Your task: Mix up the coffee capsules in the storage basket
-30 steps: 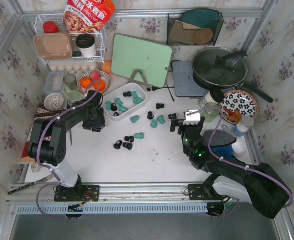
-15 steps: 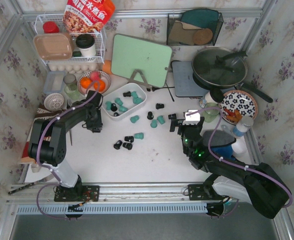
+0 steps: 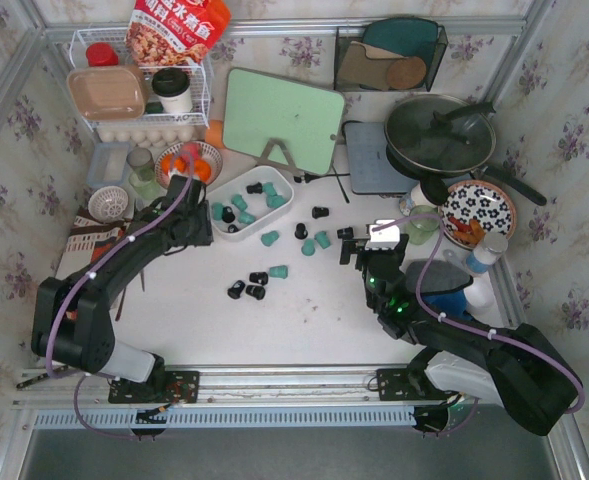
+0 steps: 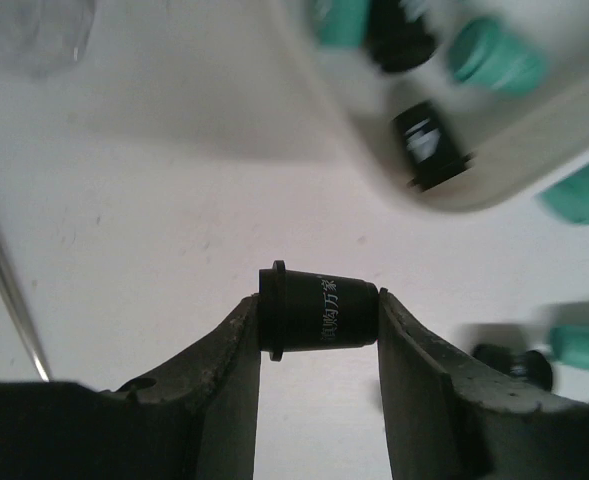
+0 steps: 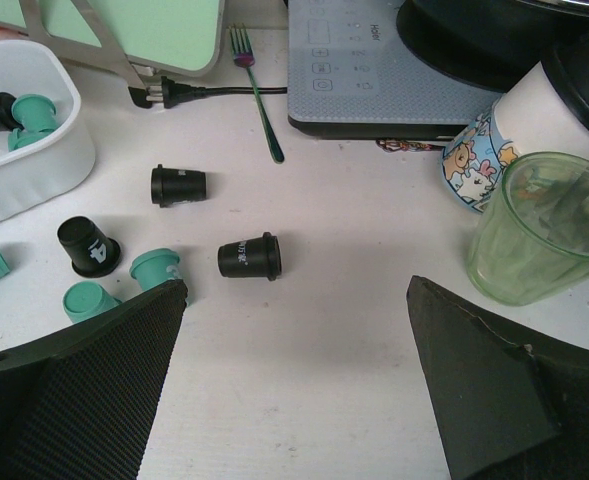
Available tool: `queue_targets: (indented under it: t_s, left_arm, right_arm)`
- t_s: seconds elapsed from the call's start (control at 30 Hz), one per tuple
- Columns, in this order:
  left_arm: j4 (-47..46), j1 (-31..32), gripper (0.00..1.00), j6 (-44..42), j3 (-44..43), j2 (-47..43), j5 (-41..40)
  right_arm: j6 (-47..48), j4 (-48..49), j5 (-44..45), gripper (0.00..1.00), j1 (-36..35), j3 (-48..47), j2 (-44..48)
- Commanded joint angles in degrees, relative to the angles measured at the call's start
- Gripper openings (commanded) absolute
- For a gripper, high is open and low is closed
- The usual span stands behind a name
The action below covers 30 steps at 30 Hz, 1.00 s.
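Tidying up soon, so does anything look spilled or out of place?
Yes: about ten capsules lie scattered on the table outside the basket, several tipped on their sides. A fork lies loose by the cooktop.

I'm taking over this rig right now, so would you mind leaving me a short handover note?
Left gripper: shut on a black capsule, held above the table just beside the storage basket.
Right gripper: open and empty, well above the table.
Done: the basket already holds a mix of teal and black capsules.
Left: the held capsule is not yet dropped in. Several loose capsules, teal and black, lie on the table between the basket and the right arm.
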<state>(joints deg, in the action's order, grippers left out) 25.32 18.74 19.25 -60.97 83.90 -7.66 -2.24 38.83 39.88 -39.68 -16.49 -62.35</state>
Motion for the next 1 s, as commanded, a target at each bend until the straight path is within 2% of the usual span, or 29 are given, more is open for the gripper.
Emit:
queue_targets:
  t_s: [0.0, 0.2, 0.4, 0.57, 0.67, 0.87, 0.93, 0.97]
  left_arm:
    - [-8.27, 1.22, 0.21, 0.04, -3.85, 0.13, 1.81]
    - [-17.17, 3.35, 0.32, -1.65, -10.39, 8.88, 3.81]
    - [-18.35, 5.15, 0.32, -1.59, -21.39, 22.45, 1.79]
    - [-15.64, 5.69, 0.35, -1.10, -30.27, 32.06, -2.32]
    - [-15.38, 5.69, 0.45, -0.41, -32.15, 34.98, -4.59]
    - [-18.39, 5.69, 0.57, 0.64, -31.46, 35.60, -4.85]
    - [-20.00, 5.71, 0.64, 0.63, -30.33, 34.65, -4.30]
    - [-21.30, 5.74, 0.74, 0.52, -29.30, 33.96, -4.00]
  right_arm:
    - [0.04, 1.07, -0.07, 1.00, 0.04, -0.63, -0.25]
    - [0.13, 1.07, 0.08, 1.00, 0.04, -0.65, -0.34]
    - [0.21, 1.13, 0.10, 1.00, 0.05, -0.68, -0.41]
    - [0.22, 0.95, -0.18, 1.00, 0.04, -0.73, -0.08]
    - [0.15, 0.73, -0.25, 1.00, 0.04, -0.76, 0.12]
    - [-0.09, 0.05, -0.90, 1.00, 0.04, -1.24, -0.12]
    - [-0.21, -0.32, -1.08, 1.00, 0.04, -1.35, -0.27]
    - [-0.22, -0.53, -1.16, 1.00, 0.04, -1.43, -0.34]
